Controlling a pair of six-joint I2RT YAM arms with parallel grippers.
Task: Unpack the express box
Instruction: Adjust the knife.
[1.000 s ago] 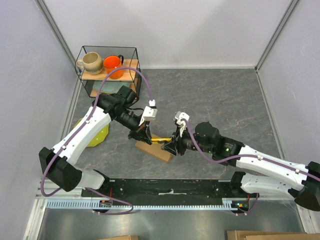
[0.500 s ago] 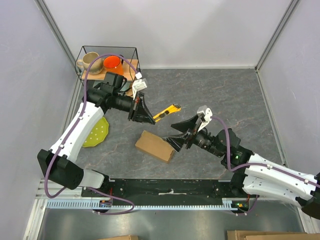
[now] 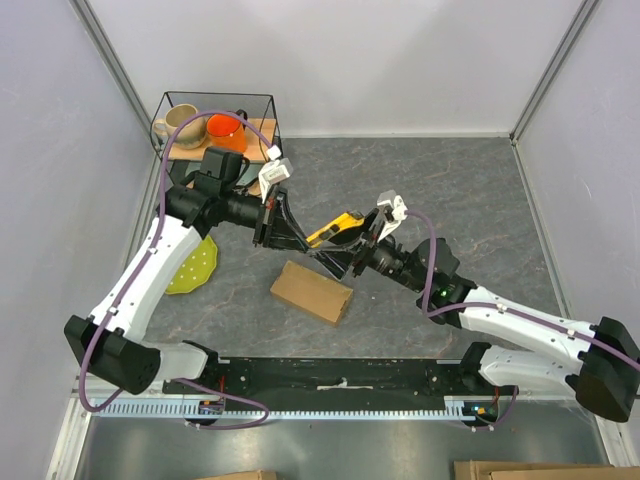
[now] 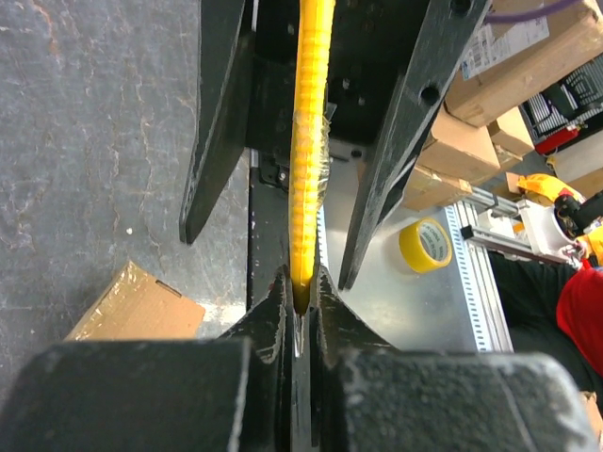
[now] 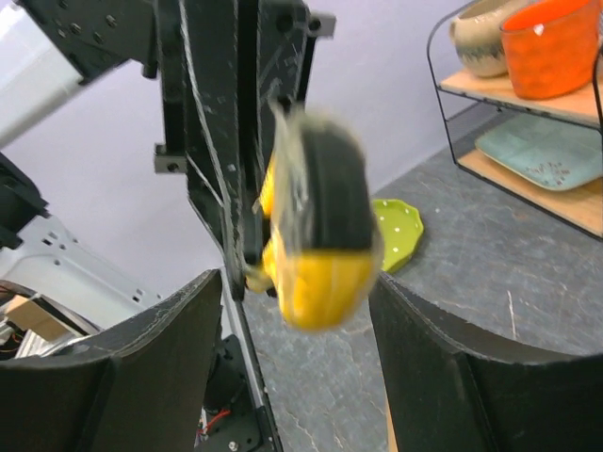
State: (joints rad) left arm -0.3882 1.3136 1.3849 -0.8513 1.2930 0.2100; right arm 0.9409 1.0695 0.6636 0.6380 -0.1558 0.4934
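Right gripper [image 3: 362, 238] now astride knife [image 3: 335, 228], agape — left gripper [image 4: 301, 299] tight on it — grey table [image 3: 450, 190].

Looking like a robotics lab cell: white panel walls [image 3: 400, 60] w/ aluminium frame posts [image 3: 547, 70] are boxing in the grey stone-look worktop [image 3: 450, 190], a black mounting rail [image 3: 300, 375] is running along its near edge, & brown cardboard cartons [image 4: 528, 56] are sitting stacked past that edge.
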